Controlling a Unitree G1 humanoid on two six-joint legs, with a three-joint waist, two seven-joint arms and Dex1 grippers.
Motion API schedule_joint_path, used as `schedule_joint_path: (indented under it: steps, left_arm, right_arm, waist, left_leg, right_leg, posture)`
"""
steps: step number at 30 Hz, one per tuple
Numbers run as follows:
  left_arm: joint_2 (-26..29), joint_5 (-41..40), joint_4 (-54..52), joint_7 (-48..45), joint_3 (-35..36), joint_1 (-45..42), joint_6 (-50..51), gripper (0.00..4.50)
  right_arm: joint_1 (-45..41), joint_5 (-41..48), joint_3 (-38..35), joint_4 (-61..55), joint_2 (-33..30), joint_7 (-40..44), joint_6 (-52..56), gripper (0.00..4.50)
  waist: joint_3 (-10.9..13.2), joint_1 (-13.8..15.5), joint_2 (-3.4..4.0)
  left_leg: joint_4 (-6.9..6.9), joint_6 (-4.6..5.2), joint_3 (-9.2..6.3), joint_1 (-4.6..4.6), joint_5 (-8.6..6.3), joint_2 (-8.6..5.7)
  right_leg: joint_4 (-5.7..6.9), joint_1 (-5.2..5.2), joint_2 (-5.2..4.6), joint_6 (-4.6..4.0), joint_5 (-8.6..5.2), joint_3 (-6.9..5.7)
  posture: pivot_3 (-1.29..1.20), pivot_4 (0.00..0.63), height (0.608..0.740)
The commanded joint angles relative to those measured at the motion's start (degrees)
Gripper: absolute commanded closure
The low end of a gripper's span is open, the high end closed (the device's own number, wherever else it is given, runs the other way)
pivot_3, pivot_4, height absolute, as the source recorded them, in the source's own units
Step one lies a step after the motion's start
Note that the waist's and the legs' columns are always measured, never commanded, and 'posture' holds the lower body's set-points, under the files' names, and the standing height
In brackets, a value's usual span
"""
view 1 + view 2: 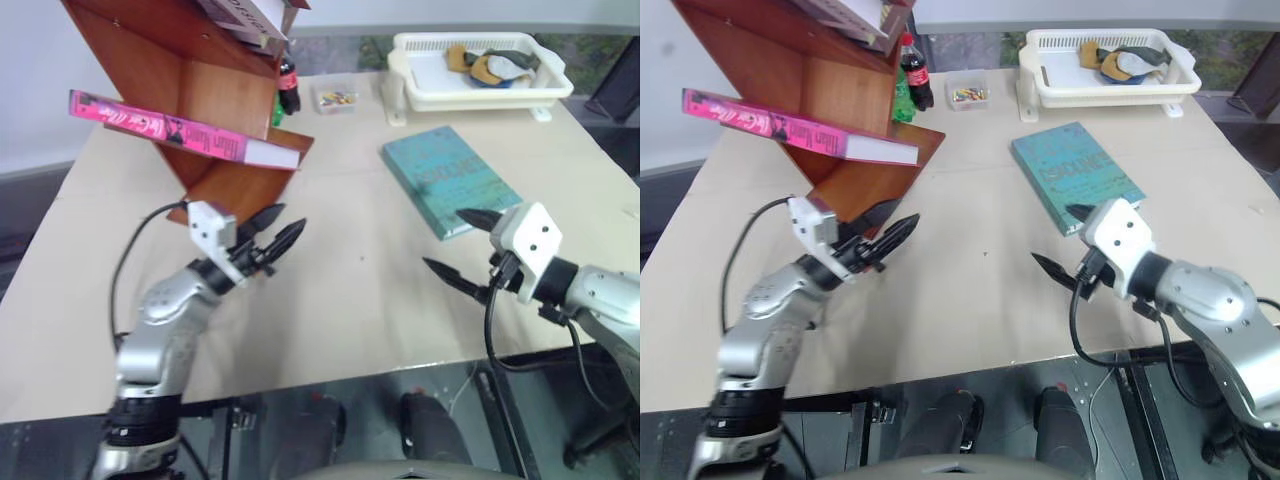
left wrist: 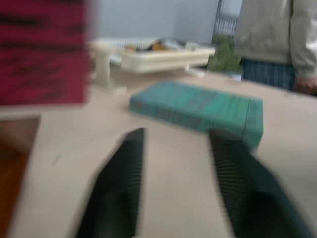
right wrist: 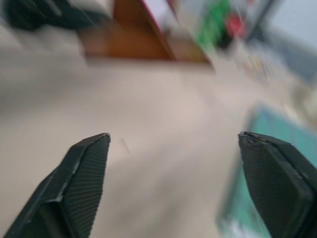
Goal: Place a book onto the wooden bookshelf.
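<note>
The pink book (image 1: 180,128) lies flat on a slanted panel of the wooden bookshelf (image 1: 215,95) at the table's far left, its left end jutting out past the panel. My left gripper (image 1: 290,218) hovers over the table just in front of the shelf's foot and below the book. It is open, with nothing between its fingers (image 2: 124,168). On the right, my right gripper (image 1: 443,238) stands wide open and empty above the table, by the near corner of a teal book (image 1: 450,178).
A white book (image 1: 245,15) rests on the shelf's top. Behind the shelf stand a cola bottle (image 1: 288,85) and a small clear box (image 1: 335,98). A white basket (image 1: 470,100) with cloths sits at the back right. A person (image 2: 277,39) stands beyond the table.
</note>
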Motion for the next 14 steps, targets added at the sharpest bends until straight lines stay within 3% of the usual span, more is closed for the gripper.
schedule_joint_path:
  steps: [1, 9, 14]
  left_arm:
    - [4.87, -0.80, -0.95, -5.37, 4.87, 4.21, -1.06, 0.06]
    - [12.85, -4.96, 0.31, -15.34, 16.83, 15.58, 0.31, 0.06]
    - [13.27, -4.48, 1.47, -16.68, 18.83, 18.47, 0.35, 0.06]
  right_arm:
    - [7.35, 1.06, -8.51, -4.57, -0.49, 1.47, -0.46, 0.00]
    - [20.57, 4.16, -23.08, -7.48, -1.64, 7.13, 0.45, 0.00]
    - [23.17, 3.75, -24.87, -6.59, -2.08, 8.93, -0.42, 0.00]
  waist:
    - [0.00, 0.01, 0.01]
    - [-0.01, -0.18, 0.03]
    - [-0.01, -0.09, 0.03]
  left_leg:
    - [0.00, 0.00, 0.00, -0.01, 0.00, 0.00]
    - [-0.30, 0.02, 0.02, 0.06, -0.02, 0.10]
    - [-0.31, 0.17, 0.03, 0.07, -0.11, 0.11]
  right_leg:
    - [-0.05, 0.01, -0.01, 0.01, 0.00, 0.00]
    - [-0.38, 0.08, 0.03, 0.01, 0.00, -0.01]
    - [-0.43, 0.14, 0.01, 0.02, 0.00, -0.03]
  posture:
    - [0.00, 0.150, 0.740]
    - [0.00, 0.150, 0.740]
    - [0.00, 0.150, 0.740]
